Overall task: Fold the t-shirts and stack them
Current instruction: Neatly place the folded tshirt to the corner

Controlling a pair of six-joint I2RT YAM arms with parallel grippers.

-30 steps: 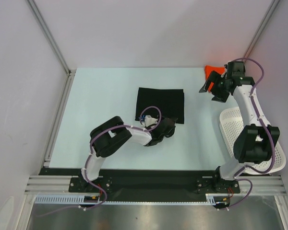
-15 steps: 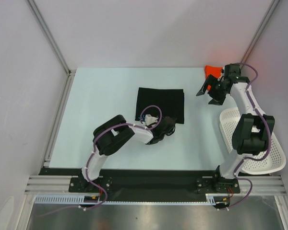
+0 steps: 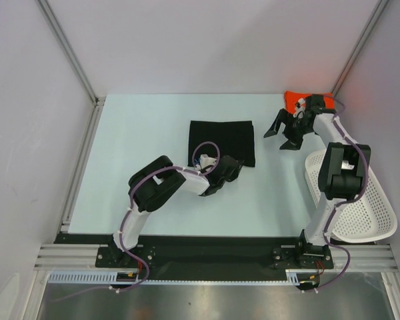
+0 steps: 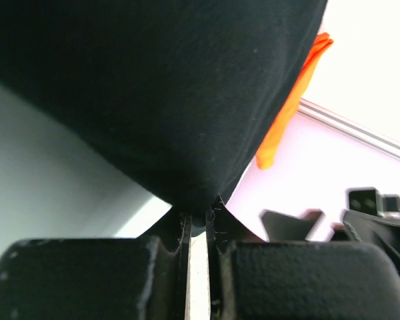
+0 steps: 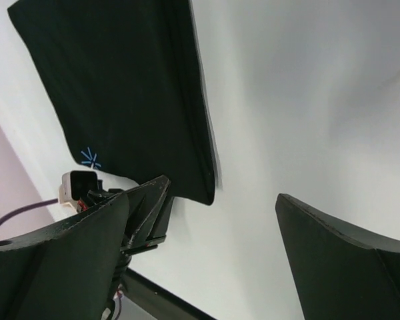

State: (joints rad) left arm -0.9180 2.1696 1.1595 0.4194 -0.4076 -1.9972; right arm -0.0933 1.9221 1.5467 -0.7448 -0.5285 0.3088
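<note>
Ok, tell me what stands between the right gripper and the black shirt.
Nothing visible. The open right gripper faces the black shirt across bare table. The left gripper is shut on the shirt's near right corner, on the near side of that line.

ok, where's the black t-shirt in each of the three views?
Top external: black t-shirt folded flat, centre of frame.
Left wrist: fills the upper frame, its edge pinched between the jaws of the left gripper.
Right wrist: upper left, blue starburst near its lower corner.
Shared landmark: orange t-shirt, far right on top, right of the black one on left wrist; not in right wrist.
</note>
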